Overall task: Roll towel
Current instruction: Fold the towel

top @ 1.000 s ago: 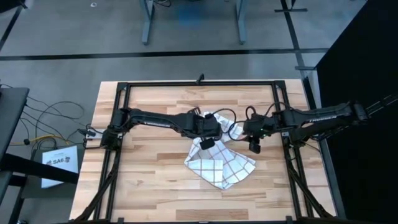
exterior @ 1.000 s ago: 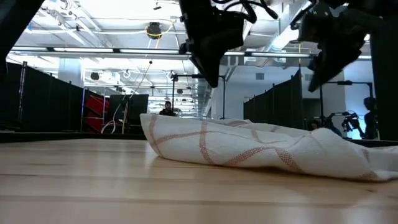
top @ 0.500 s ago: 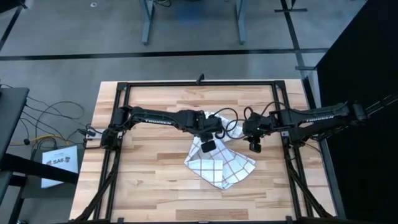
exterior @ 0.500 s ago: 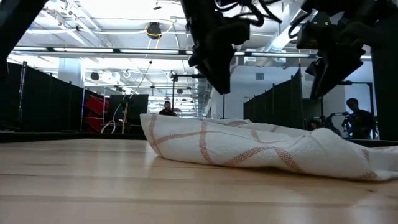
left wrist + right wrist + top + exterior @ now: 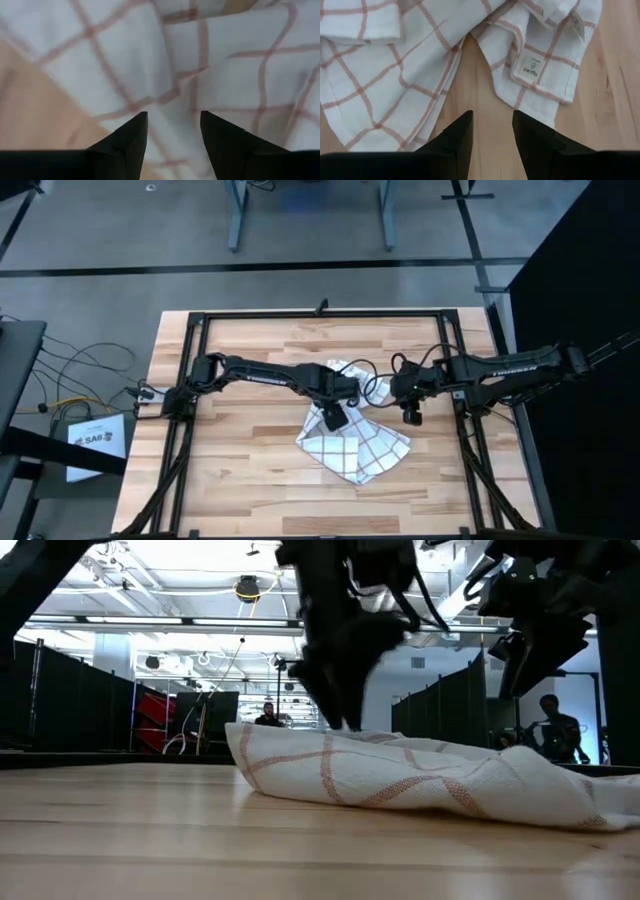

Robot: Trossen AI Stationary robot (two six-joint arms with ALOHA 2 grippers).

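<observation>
You are looking at the approach step: the towel is lying crumpled and loosely folded at the middle of the table, not yet rolled or flattened. It is white with a thin reddish grid.

Starting at the left, the left gripper is descending over the towel's upper left part. In the left wrist view its fingers are standing apart, released, with checked cloth directly beneath them and bare wood to one side. In the low view, the tips are reaching almost to the cloth.

Further right, the right gripper is hovering just beside the towel's right edge, also released, with nothing between its fingers; a labelled corner is lying ahead of it.

Your next move, by my judgement, calls for closing the left fingers on a towel edge or fold.

Compared with the frame one second back, the left gripper is sitting lower and slightly further toward the front over the cloth; the right gripper is nearly unchanged, and the towel is lying as before.
</observation>
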